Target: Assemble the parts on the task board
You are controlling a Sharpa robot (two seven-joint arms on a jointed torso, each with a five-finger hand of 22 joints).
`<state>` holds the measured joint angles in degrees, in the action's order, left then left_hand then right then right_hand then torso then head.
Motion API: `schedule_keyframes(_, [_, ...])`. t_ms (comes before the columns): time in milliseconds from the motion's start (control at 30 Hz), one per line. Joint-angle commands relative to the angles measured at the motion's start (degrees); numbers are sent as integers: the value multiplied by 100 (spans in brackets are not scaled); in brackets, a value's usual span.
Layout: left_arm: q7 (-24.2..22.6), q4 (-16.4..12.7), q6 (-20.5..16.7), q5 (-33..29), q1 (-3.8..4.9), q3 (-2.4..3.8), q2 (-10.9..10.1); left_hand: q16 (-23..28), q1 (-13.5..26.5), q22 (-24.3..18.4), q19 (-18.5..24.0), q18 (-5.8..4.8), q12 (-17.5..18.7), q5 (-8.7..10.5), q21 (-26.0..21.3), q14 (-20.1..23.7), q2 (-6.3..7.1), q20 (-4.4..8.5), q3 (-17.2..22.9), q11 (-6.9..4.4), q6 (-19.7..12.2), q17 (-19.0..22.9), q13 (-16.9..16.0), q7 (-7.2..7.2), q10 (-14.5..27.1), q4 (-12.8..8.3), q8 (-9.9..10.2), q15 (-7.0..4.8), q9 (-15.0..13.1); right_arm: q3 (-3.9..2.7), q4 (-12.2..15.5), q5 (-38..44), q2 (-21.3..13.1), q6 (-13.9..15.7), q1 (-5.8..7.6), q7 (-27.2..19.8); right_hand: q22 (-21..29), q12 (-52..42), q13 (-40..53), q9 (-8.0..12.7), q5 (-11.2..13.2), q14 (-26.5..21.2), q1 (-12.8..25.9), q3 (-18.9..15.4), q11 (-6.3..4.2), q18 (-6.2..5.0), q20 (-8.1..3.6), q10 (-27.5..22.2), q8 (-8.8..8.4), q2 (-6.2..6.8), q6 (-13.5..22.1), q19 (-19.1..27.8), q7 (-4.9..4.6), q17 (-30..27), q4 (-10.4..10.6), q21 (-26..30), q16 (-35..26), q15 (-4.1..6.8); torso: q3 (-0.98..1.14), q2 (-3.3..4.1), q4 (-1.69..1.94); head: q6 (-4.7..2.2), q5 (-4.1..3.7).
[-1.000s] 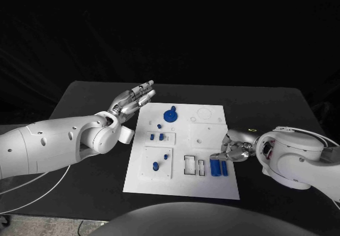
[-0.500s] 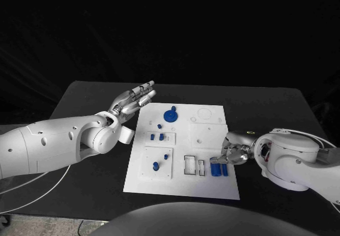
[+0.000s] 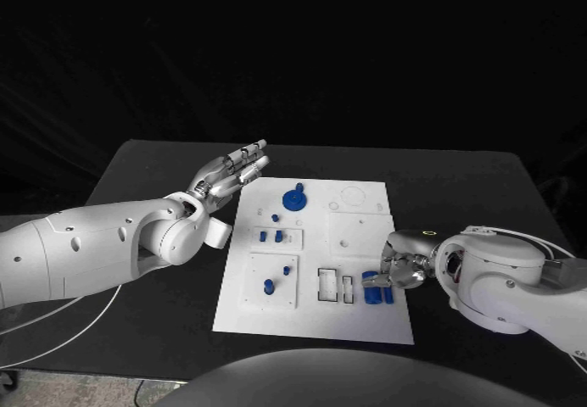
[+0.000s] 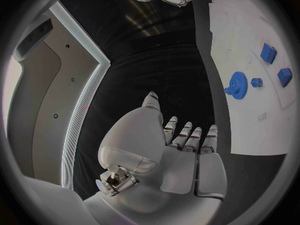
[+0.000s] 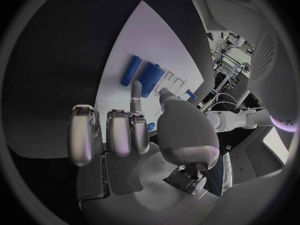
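1. While its fingers curled together, the right hand (image 3: pixel 400 270) hovered at the white rectangular task board's (image 3: pixel 367 318) near right edge, holding nothing I could make out.
2. Two blue cylindrical parts (image 3: pixel 378 287) lay just beside it on the board.
3. The left hand (image 3: pixel 229 174) hung flat, fingers extended, holding nothing, beside the board's far left corner, near a blue gear-shaped part (image 3: pixel 295 199).

Head camera looks down; wrist cameras share the task board (image 3: pixel 315 254).

Your scene is dim: black backdrop and table (image 3: pixel 159 280) swallow detail. The white board (image 3: pixel 354 314) and arms read bright without glare. Both wrist views bend straight edges strongly at the rim, inside dark frames.
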<state>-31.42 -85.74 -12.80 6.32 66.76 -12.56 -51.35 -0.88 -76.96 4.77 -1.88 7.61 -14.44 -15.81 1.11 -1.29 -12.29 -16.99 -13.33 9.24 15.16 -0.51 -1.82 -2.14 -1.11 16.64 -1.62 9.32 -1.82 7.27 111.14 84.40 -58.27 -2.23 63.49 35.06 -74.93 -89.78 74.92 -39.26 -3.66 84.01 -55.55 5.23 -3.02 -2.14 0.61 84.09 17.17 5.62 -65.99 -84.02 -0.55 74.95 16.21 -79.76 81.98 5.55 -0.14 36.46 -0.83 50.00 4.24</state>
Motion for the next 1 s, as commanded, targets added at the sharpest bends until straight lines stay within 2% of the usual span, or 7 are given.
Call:
schedule_keyframes(33, [-22,-9,120,-11,-1,4,-1,-31,-55,4,-48,42,-31,-19,30,-2,-23,0,-33,42,-1,-5,-6,-45,-11,6,-26,55,-7,1,8,143,24,70,-43,25,-1166,-22,1508,7,37,390,-48,-21,-15,-43,-33,591,-42,58,-48,-287,4,87,-1,26,-22,62,1,4,5,0,16])
schedule_keyframes(233, [3,-12,136,-10,-3,4,-11,-34,-59,8,-52,41,-31,-24,32,-5,-24,0,-35,44,3,-6,-6,-46,-12,5,-26,59,-7,1,-26,233,86,163,-88,5,-1164,-22,1508,4,55,390,-72,-35,-14,-44,-38,591,-56,113,-53,-286,3,89,9,31,-19,68,-3,4,3,0,8])
schedule_keyframes(467, [24,-17,157,-8,-4,4,-17,-40,-74,14,-61,34,-38,-45,36,-10,-28,-1,-43,52,14,-8,-6,-58,-13,4,-28,70,-9,1,-111,337,155,-44,-159,125,-1153,-22,1508,-5,30,381,-121,-21,-11,-53,-51,591,-83,123,-36,-275,-3,47,13,65,-40,84,-4,5,2,0,15])
schedule_keyframes(733, [51,-26,181,-7,-4,4,-33,-48,-92,20,-70,24,-43,-71,40,-16,-34,-2,-51,57,28,-10,-7,-79,-14,4,-30,82,-11,1,-226,443,265,-180,-271,178,-1134,-22,1508,-38,-252,363,-332,49,-10,-63,-73,591,-165,24,12,-260,-10,-37,-80,120,-81,102,0,1,3,0,24])
schedule_keyframes(1000, [80,-22,215,32,-5,4,-27,-61,-132,25,-87,-14,-52,-155,47,-23,-62,-2,-68,57,106,-12,-7,-152,-16,6,-43,101,-20,1,-333,469,424,-148,-332,182,-1127,-22,1508,-59,-536,352,-472,66,21,-67,-74,591,-296,-48,178,-254,-56,-98,-222,149,-107,95,3,2,3,0,18])
